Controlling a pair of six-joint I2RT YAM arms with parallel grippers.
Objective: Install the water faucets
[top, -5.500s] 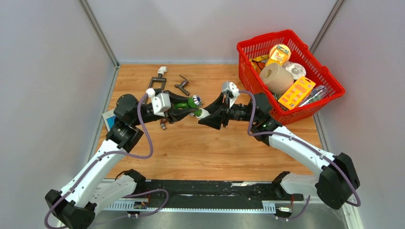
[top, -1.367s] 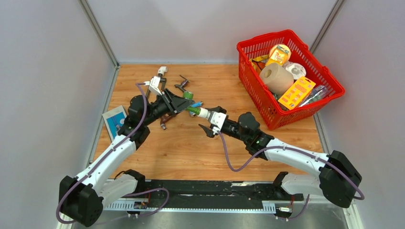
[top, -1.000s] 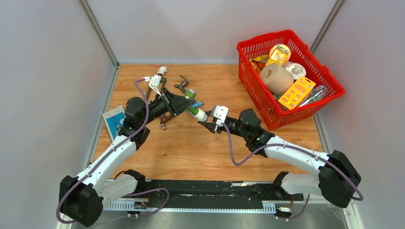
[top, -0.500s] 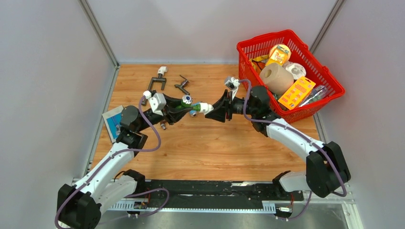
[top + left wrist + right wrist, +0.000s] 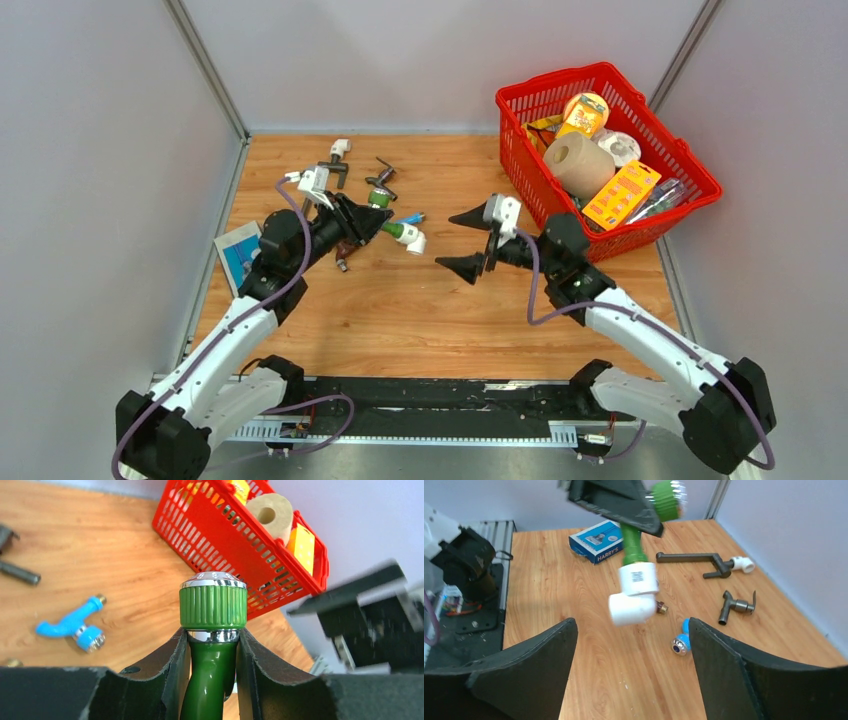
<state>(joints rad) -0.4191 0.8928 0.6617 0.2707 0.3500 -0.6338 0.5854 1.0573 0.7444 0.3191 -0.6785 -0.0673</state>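
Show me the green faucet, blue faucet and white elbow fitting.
green faucet (image 5: pixel 212 605), left wrist view, ribbed cap.
blue faucet (image 5: pixel 67 625), left wrist view, curved body.
white elbow fitting (image 5: pixel 631 609), right wrist view, lower part.

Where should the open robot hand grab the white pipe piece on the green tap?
Probably the thick free end of the white elbow, coming straight in from where the right gripper waits. That end sticks out below the green faucet, whose neck the left gripper clamps, so nothing blocks it.

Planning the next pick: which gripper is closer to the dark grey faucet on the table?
Left. The left gripper, shut on the green faucet, hangs just on the near side of the dark grey faucet. The open right gripper sits farther off to its right.
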